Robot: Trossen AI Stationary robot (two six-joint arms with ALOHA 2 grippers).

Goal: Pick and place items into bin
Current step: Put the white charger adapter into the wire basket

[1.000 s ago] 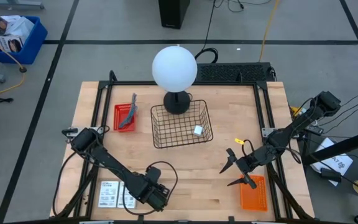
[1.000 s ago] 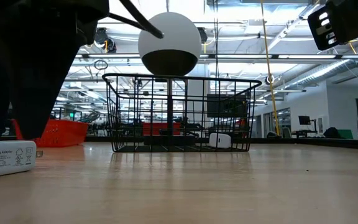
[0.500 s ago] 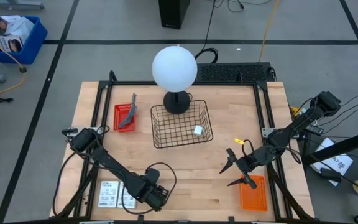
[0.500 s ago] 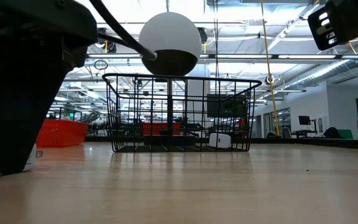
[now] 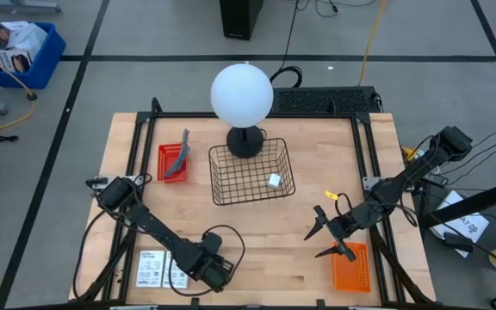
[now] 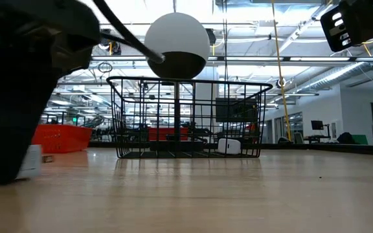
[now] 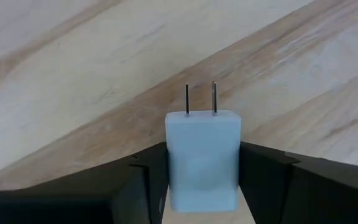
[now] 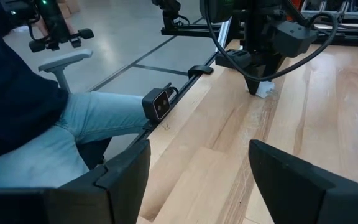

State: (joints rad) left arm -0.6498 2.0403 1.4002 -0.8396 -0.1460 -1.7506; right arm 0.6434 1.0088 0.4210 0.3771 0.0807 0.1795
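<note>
Left wrist view puts a small white plug block (image 7: 202, 158) between the left gripper (image 7: 202, 180)'s fingers (image 7: 143, 180), which sit tight to both its sides, prongs pointing away over the bare table (image 7: 73, 74), so we judge the grasp step in hand, though we cannot tell if the grip is firm. Next comes a straight lift and a carry to the wire basket (image 5: 250, 172) mid-table, where another white block (image 5: 274, 180) already lies. Seen from above, that arm reaches low to the near edge beside two white cards (image 5: 161, 269); the right gripper (image 5: 325, 237) waits wide and empty by the orange tray (image 5: 351, 269).
</note>
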